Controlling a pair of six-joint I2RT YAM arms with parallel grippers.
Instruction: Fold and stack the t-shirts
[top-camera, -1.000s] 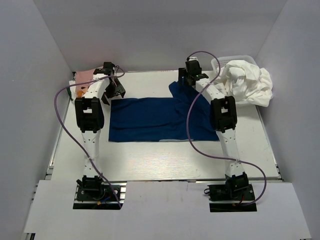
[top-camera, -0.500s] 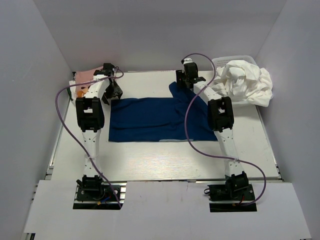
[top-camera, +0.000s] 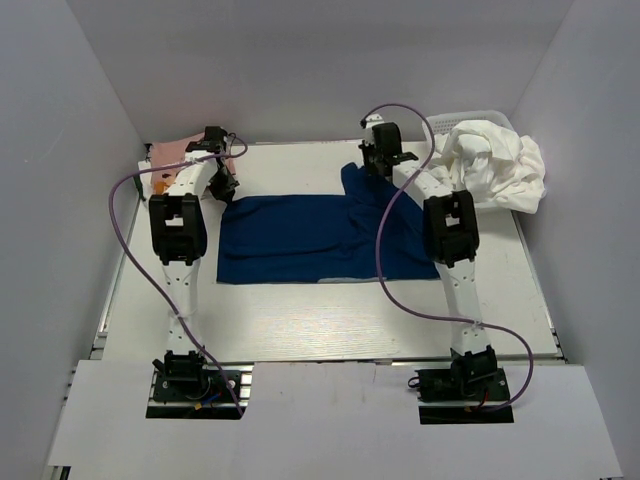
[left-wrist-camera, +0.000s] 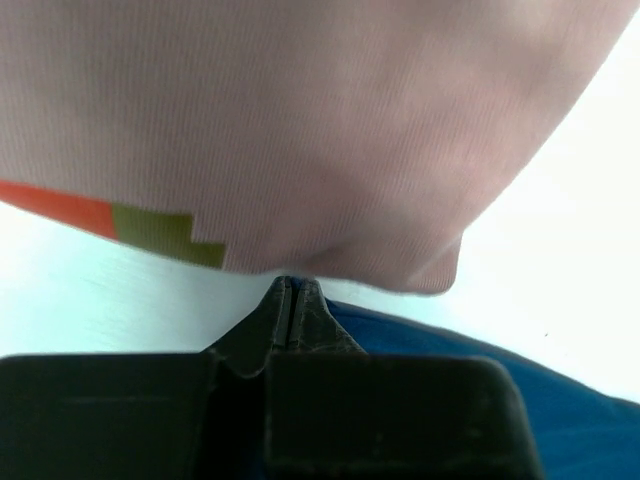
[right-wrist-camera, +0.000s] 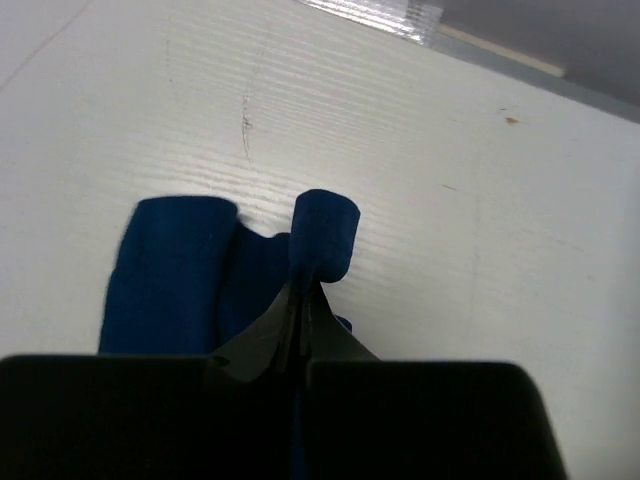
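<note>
The navy blue t-shirt (top-camera: 300, 238) lies spread flat across the middle of the table. My left gripper (top-camera: 222, 186) is down at its far left corner, jaws shut (left-wrist-camera: 292, 284), with navy cloth (left-wrist-camera: 480, 365) running out from under the fingers. The tips touch the edge of the pink t-shirt (left-wrist-camera: 300, 120), which lies at the far left (top-camera: 172, 152). My right gripper (top-camera: 376, 163) is shut on the navy shirt's far right part. A pinched fold of navy cloth (right-wrist-camera: 325, 228) pokes out past its tips (right-wrist-camera: 303, 290). White t-shirts (top-camera: 495, 168) are heaped at the back right.
A white mesh basket (top-camera: 478, 113) stands under the white heap at the far right corner. White walls close in the table (top-camera: 330, 320) on three sides. Purple cables loop from both arms over the table.
Both grippers have gone from open to shut. The left moved down and left onto the navy shirt's far left corner; the right shifted slightly back over the far right part.
</note>
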